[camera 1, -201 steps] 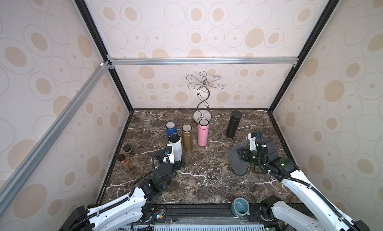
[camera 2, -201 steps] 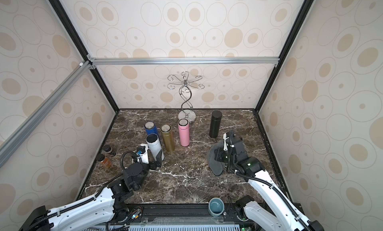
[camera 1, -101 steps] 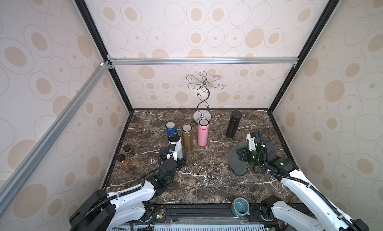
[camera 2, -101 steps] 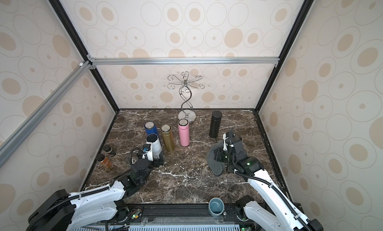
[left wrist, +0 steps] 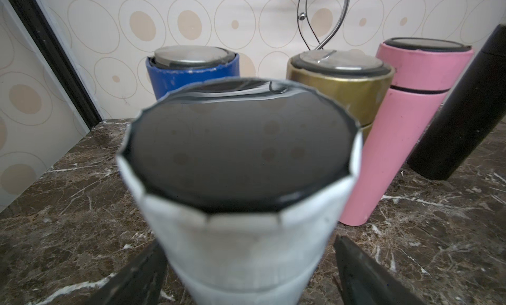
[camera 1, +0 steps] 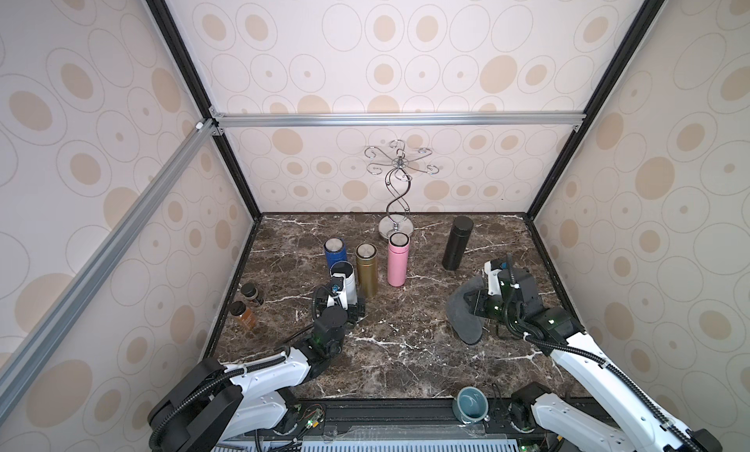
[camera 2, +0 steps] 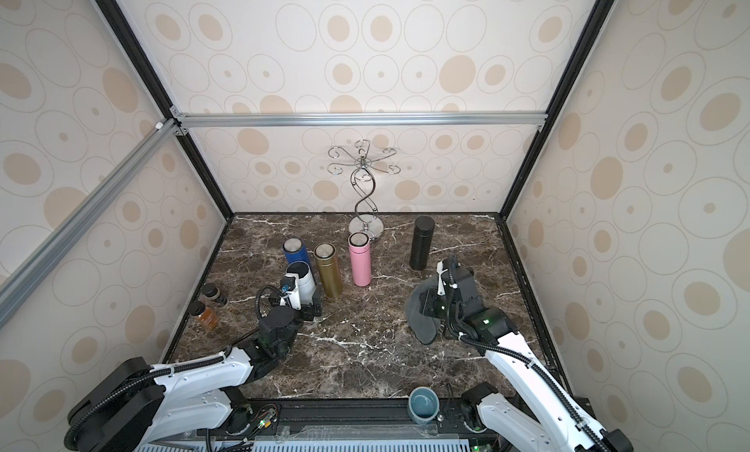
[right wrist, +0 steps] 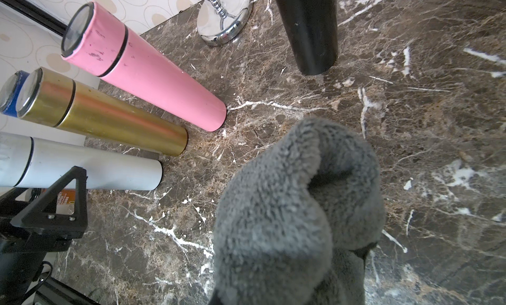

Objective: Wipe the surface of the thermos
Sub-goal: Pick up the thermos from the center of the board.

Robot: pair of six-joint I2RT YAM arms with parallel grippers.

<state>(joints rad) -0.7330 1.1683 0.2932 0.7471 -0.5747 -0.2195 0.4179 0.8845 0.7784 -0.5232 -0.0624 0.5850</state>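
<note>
Lower left in a top view: left end effector (camera 1: 344,304) straddles the white thermos (camera 1: 345,282), which stands upright on the counter (camera 1: 406,348) just beside the gold thermos (camera 1: 366,269). Fingers flank it, can't tell if they're pressing. Best to clamp low and firm, no tipping. Right side: right end effector (camera 1: 478,306) clamped on the grey cloth (camera 1: 462,322), well apart from the thermos. Bring it across and rub the wall top to bottom.

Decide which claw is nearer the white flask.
Left. The left claw flanks the white flask; the right claw, shut on a grey cloth, is far off to its right.
</note>
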